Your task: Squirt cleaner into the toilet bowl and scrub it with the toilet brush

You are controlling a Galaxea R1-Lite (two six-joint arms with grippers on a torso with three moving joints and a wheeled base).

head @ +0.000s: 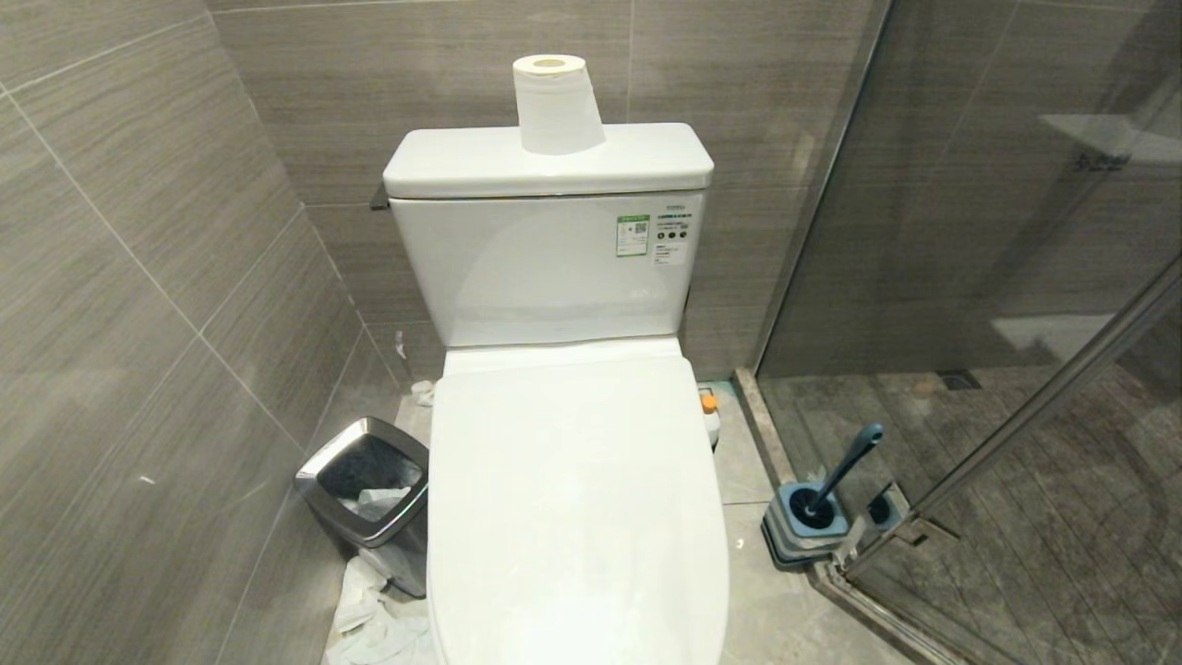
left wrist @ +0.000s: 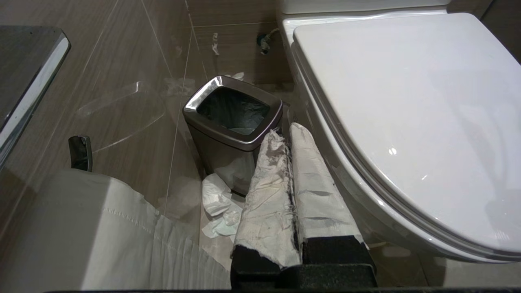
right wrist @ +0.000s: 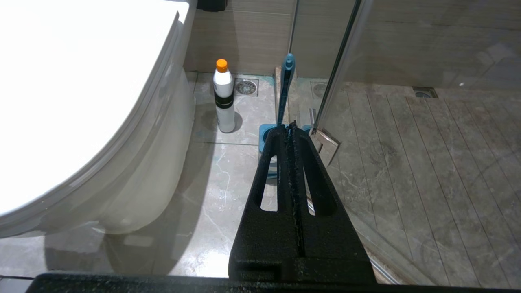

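Toilet bowl (head: 572, 499) stood centre w/ lid down over the seat; a paper roll (head: 557, 102) sat upright on its cistern lid. Cleaner (right wrist: 224, 97), white bottle w/ orange cap, stood upright on the floor just beside the bowl's right flank, near the back wall; a floor drain (right wrist: 246, 86) lay just behind it. Toilet brush (head: 845, 471) leaned in its holder (head: 805, 528), farther from the bowl on the same side, against the shower-glass frame. Waste bin (head: 369, 489), steel-rimmed, stood at the bowl's left, touching or nearly so; crumpled tissue (left wrist: 217, 203) lay on the floor at its foot. Left hand (left wrist: 290, 134), fingers wrapped in white tape, was fully closed & empty, hanging between bin and bowl. Right hand (right wrist: 290, 129) was likewise pressed shut, holding nothing, above the floor on the bowl's right, pointing toward the brush holder.
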